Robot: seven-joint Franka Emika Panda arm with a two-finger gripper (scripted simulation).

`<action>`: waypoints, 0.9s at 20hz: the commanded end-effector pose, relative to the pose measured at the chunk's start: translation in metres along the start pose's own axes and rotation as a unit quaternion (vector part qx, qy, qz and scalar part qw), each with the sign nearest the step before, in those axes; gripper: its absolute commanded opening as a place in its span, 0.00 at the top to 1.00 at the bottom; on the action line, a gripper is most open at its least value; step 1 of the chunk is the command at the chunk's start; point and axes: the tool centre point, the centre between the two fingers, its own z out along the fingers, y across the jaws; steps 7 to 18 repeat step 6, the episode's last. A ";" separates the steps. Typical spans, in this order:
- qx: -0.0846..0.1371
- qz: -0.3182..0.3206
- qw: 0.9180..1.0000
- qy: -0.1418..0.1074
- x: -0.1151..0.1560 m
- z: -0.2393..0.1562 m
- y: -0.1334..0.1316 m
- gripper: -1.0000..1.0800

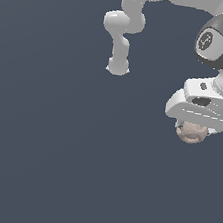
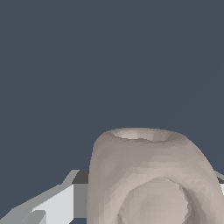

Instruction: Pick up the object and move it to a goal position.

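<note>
Gripper [image 1: 194,127] of the white Panda arm sits at the exterior view's right edge, its broad white hand body angled over the object [image 1: 191,132]. Fingers are mostly hidden beneath that body in the exterior view, so jaw spacing cannot be read there. The lumpy pinkish-beige ball shows just under the hand's lower edge, touching it, partly covered from above. In the wrist view the ball [image 2: 148,175] fills the near field, with a pale finger [image 2: 59,203] pressed close against one flank and a sliver of light surface showing at its opposite flank. On this evidence the gripper appears clenched on the ball, the object seated between the jaws.

Markings: a small round emblem shows on the dark cap of the wrist joint [image 1: 220,41]; no writing is legible. Arm base [image 1: 117,66] and lower links stand well apart, toward the upper middle of the exterior view.

Surface: a uniform dark slate-blue ground [image 1: 50,165], plain, no seams, edges or texture visible. Whether the ball is touching this ground cannot be determined.
</note>
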 end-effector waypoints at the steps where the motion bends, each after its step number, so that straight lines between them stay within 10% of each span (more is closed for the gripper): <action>1: 0.000 0.000 1.000 0.000 0.002 -0.002 -0.002 1.00; 18: 0.000 0.000 1.000 0.000 0.003 -0.004 -0.004 1.00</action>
